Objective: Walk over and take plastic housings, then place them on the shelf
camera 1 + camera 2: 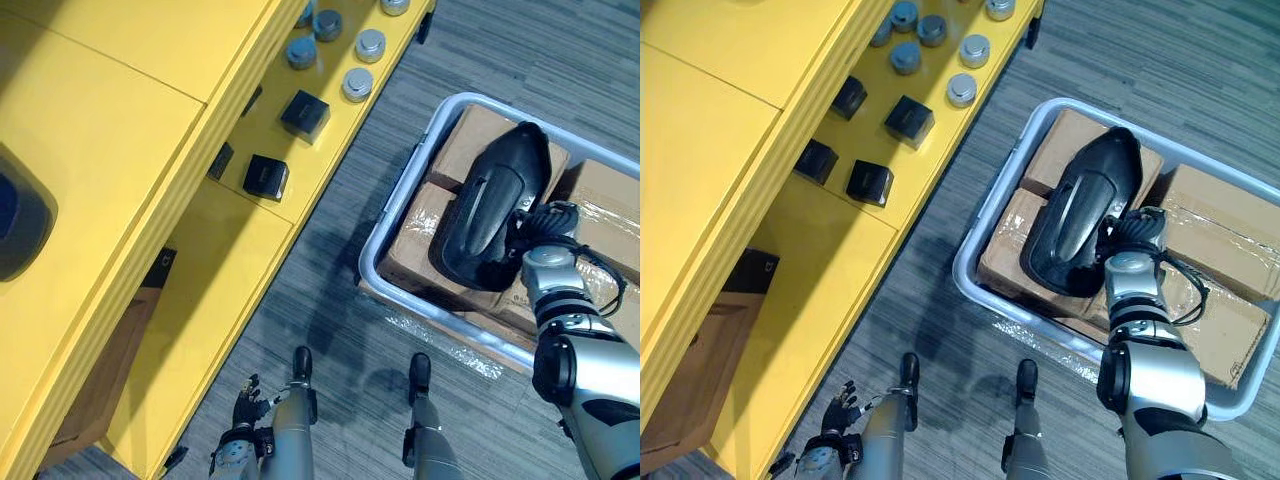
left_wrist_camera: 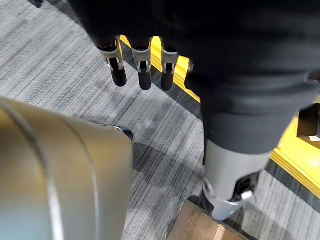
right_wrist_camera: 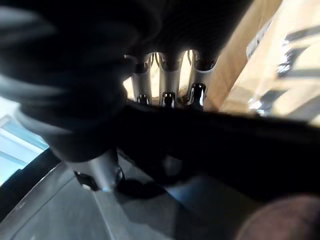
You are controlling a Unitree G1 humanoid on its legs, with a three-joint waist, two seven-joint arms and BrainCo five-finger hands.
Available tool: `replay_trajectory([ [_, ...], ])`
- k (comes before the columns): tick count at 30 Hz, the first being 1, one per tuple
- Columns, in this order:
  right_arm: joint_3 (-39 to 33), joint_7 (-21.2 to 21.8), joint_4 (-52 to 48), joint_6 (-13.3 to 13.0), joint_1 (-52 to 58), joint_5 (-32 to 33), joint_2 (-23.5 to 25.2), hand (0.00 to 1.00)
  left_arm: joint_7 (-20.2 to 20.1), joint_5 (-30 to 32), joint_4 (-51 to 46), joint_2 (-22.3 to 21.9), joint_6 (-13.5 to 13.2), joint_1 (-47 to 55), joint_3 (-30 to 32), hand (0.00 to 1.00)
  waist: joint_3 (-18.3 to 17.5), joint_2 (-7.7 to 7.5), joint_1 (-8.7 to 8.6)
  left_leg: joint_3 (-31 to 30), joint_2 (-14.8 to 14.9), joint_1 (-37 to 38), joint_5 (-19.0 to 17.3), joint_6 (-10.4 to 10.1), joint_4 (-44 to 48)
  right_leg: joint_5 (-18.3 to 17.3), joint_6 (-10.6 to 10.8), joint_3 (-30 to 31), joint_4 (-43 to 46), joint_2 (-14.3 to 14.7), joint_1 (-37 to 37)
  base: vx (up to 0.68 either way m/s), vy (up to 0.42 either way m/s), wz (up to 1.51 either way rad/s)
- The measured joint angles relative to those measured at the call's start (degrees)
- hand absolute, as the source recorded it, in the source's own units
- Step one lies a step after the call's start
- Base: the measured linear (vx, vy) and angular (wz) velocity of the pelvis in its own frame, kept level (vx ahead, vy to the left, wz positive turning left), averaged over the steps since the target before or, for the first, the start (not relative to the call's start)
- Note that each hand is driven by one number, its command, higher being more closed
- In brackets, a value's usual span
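Gripping black housing (image 1: 495, 200) by its long side with right robot hand (image 3: 170, 80) curled round it, left robot hand (image 2: 143, 62) slack: could pivot, snag bin rim (image 1: 366, 268), drop.

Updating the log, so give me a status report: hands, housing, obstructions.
Right hand shut on black housing at the bin. Left hand open, low by floor. Yellow shelf to left carries small black boxes.
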Motion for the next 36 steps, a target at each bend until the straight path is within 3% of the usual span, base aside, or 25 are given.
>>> replay_trajectory([
  [2, 0.8, 0.5, -0.1, 0.1, -0.1, -0.1, -0.2, 1.00, 0.0, 0.0, -3.4, -0.8, 0.6, 0.7, -0.4, 0.00, 0.3, 0.50, -0.03, 0.0, 0.0, 0.9, 0.1, 0.0, -0.2, 0.0, 0.0, -0.1, -0.4, 0.0, 1.0, 0.03, -0.003, 0.03],
  [5, 4.9, 1.0, -6.3, 1.3, 4.3, -1.1, 0.7, 1.00, 0.2, -0.8, -21.1, -2.5, 0.9, 4.9, -0.5, 0.00, 0.4, 0.70, -0.44, 0.0, 0.0, 5.1, 0.1, 0.0, -1.4, 0.0, 0.0, -0.4, -1.3, 0.0, 5.1, 0.05, 0.004, 0.03],
  [7, 9.4, 0.9, -19.0, 1.4, 10.6, -5.6, 2.3, 1.00, 0.2, -2.4, -35.1, -2.6, -0.1, 6.2, -0.1, 0.00, 0.4, 0.68, -2.15, 0.1, 0.0, 8.3, 0.0, 0.0, -2.4, 0.0, 0.0, -1.4, -1.5, 0.0, 7.9, 0.04, -0.003, 0.03],
  [10, 11.5, 1.1, -35.4, 1.3, 19.7, -11.9, 4.1, 1.00, 0.1, -2.9, -44.5, -2.0, -0.4, 5.9, 0.5, 0.00, -0.9, 0.36, -3.82, 1.1, 0.0, 12.3, 0.0, -0.1, -4.0, -0.1, 0.0, -1.6, -1.6, 0.0, 10.7, 0.03, 0.009, -0.07],
  [17, 11.8, 3.8, -65.6, -0.6, 46.2, -23.1, 13.5, 1.00, -0.2, -3.0, -51.5, -2.1, 0.2, 5.6, 0.0, 0.00, -8.8, -2.48, -6.73, 3.2, 0.1, 20.6, 0.5, -1.0, -9.7, -2.5, -0.1, -1.7, -1.7, -0.2, 15.4, 0.06, -0.023, -0.08],
  [19, 12.7, 4.7, -71.0, -1.9, 50.9, -25.1, 14.6, 1.00, -0.4, -5.6, -52.0, -2.1, 0.3, 5.3, -0.8, 0.00, -11.5, -2.87, -7.81, 3.9, 0.1, 22.5, 0.8, -1.1, -11.4, -2.6, -0.1, -1.7, -1.7, -0.2, 16.1, 0.07, -0.017, -0.16],
  [21, 14.2, 6.2, -77.5, -3.6, 54.5, -26.4, 14.7, 1.00, -1.2, -12.5, -52.1, -1.4, 1.0, 3.2, -4.1, 0.00, -13.8, -3.13, -8.51, 5.1, 0.1, 25.0, 0.9, -1.1, -12.9, -2.7, -0.1, -1.6, -1.8, -0.2, 17.4, 0.05, -0.005, -0.18],
  [27, 21.7, 8.9, -81.6, -7.3, 55.5, -26.9, 14.9, 1.00, -4.6, -24.4, -51.9, 1.0, 5.0, 0.5, -13.4, 0.00, -18.2, -3.59, -9.27, 6.6, -0.1, 29.5, 1.7, -1.2, -15.9, -2.8, 0.0, -1.6, -1.9, -0.3, 19.7, 0.01, 0.000, -0.09],
  [31, 23.5, 8.9, -81.6, -7.2, 55.5, -26.9, 15.4, 1.00, -6.0, -32.6, -51.9, 4.8, 6.6, 0.2, -17.9, 0.00, -20.2, -3.76, -9.05, 6.6, -0.3, 30.2, 2.7, -1.1, -17.6, -2.9, 0.0, -2.3, -2.7, -0.5, 20.1, -0.04, -0.018, 0.02],
  [36, 25.1, 8.2, -81.6, -7.1, 55.5, -26.9, 15.7, 1.00, -8.7, -38.7, -51.9, 6.5, 7.8, 0.2, -22.7, 0.00, -22.2, -3.77, -9.13, 5.8, -0.5, 31.5, 4.0, -1.3, -19.7, -2.9, 0.0, -3.1, -2.8, -0.5, 21.0, -0.01, -0.020, 0.08],
])
